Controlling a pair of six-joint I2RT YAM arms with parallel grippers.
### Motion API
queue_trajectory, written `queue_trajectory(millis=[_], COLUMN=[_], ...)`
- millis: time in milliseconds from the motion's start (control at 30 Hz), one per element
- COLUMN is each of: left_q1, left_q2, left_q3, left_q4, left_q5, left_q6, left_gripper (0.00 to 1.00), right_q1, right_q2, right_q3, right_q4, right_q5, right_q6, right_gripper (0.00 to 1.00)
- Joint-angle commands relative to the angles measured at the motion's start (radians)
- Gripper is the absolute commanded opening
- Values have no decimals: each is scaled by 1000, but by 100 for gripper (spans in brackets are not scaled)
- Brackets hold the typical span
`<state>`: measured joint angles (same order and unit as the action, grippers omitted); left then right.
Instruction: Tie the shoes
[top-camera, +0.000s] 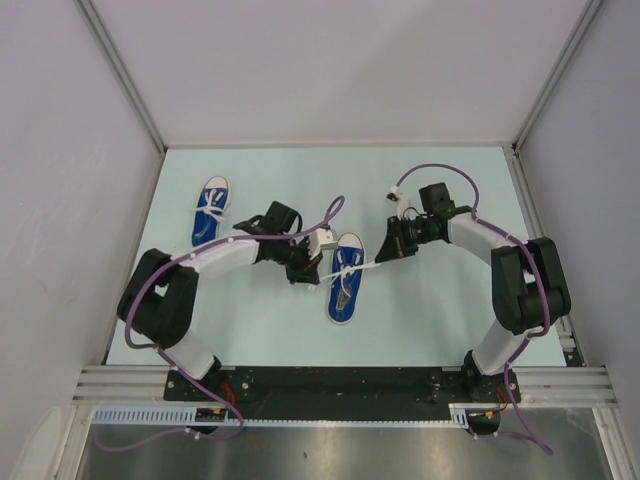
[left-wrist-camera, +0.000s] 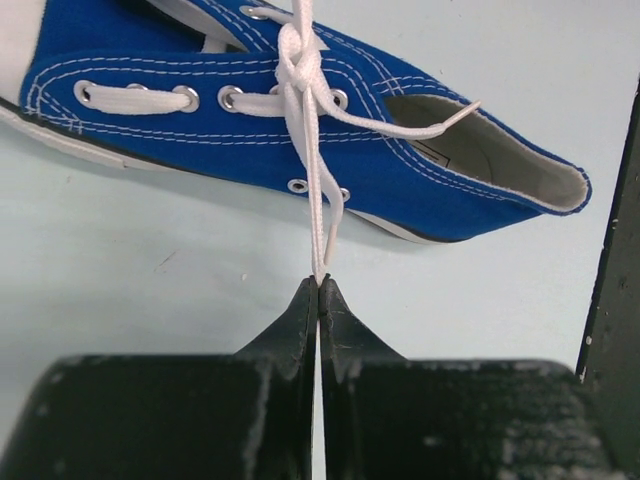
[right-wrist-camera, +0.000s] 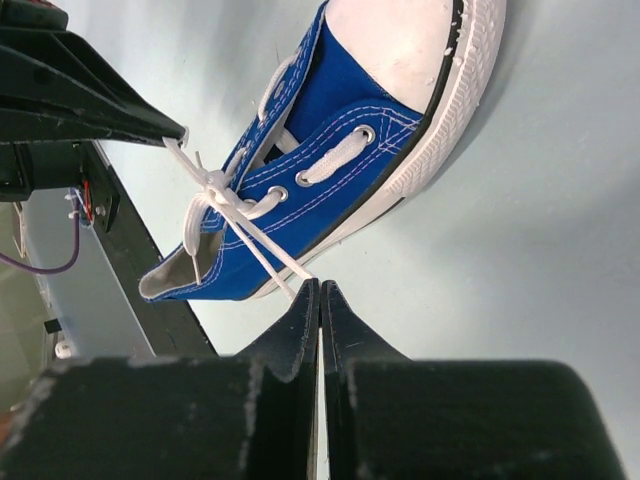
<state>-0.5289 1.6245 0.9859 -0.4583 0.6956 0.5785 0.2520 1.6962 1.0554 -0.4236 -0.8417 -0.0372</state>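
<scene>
Two blue shoes lie on the pale table. One shoe (top-camera: 345, 285) sits in the middle between my arms, toe toward the back, with a knot (left-wrist-camera: 298, 68) pulled over its eyelets. My left gripper (top-camera: 316, 270) is shut on a white lace (left-wrist-camera: 320, 215) running straight from that knot to its tips (left-wrist-camera: 320, 282). My right gripper (top-camera: 381, 257) is shut on the other lace end (right-wrist-camera: 268, 252) at its tips (right-wrist-camera: 319, 285). The lace stretches taut across the shoe (right-wrist-camera: 340, 160) between both grippers. The other shoe (top-camera: 211, 210) lies at the back left with its laces bunched on top.
White walls with metal posts (top-camera: 125, 75) close the table on three sides. Purple cables (top-camera: 440, 170) loop above each arm. A metal rail (top-camera: 340, 385) with the arm bases runs along the near edge. The left gripper's finger (right-wrist-camera: 95, 105) shows in the right wrist view.
</scene>
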Motion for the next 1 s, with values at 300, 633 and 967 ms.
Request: queue_trajectory(millis=[300,633,967], left_q1=[63,81,84], left_q2=[-11,-9,5], left_q3=[28,19,17], left_q4=[-98,-117,-106], left_q5=[-16,-19,-7], left_q6=[75,107,107], left_gripper=[0,0,0], right_q1=[-65,-76,-66], right_q2=[-1,16,28], right_q3=[2,-20,-29], right_q4=[-4,-1,19], right_q5=[101,127,122], right_q6=[-67,-99,-84], right_gripper=[0,0,0])
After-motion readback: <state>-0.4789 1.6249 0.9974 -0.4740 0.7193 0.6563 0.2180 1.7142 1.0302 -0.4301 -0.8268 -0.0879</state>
